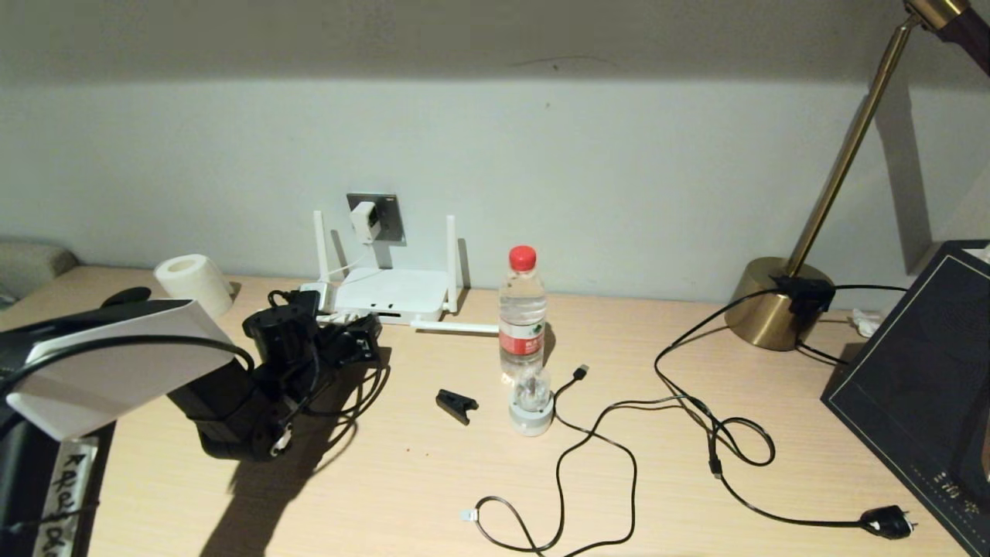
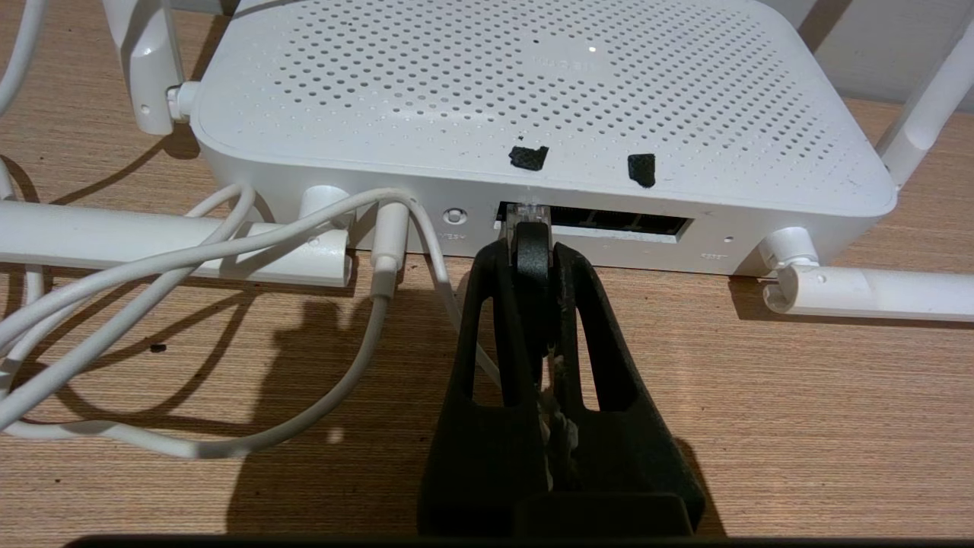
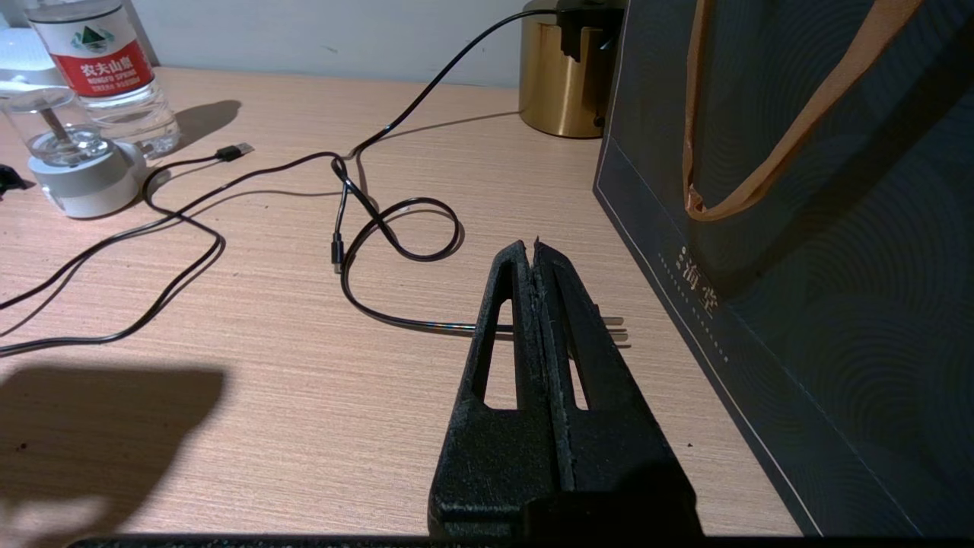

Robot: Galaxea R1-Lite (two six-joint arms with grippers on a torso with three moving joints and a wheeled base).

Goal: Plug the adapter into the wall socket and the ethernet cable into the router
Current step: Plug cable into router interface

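The white router (image 1: 387, 292) lies against the wall below the dark grey wall socket (image 1: 384, 218). The white adapter (image 1: 365, 220) sits in that socket, and its cord (image 2: 228, 243) runs down to the router (image 2: 533, 99). My left gripper (image 2: 531, 255) is shut on the end of the ethernet cable (image 2: 530, 247). The clear clip connector (image 2: 525, 215) is at the mouth of the leftmost dark port; how deep it sits is hidden. In the head view the left gripper (image 1: 352, 340) is right before the router. My right gripper (image 3: 533, 251) is shut on nothing, low over the table.
A water bottle (image 1: 522, 309), a small white-based glass piece (image 1: 531, 402) and a black clip (image 1: 456, 404) stand mid-table. A USB-tipped cable (image 1: 580, 373) and the lamp cord with its black plug (image 1: 889, 522) loop across the right. The brass lamp base (image 1: 773, 302), dark bag (image 1: 920, 402) and paper roll (image 1: 193, 282) line the edges.
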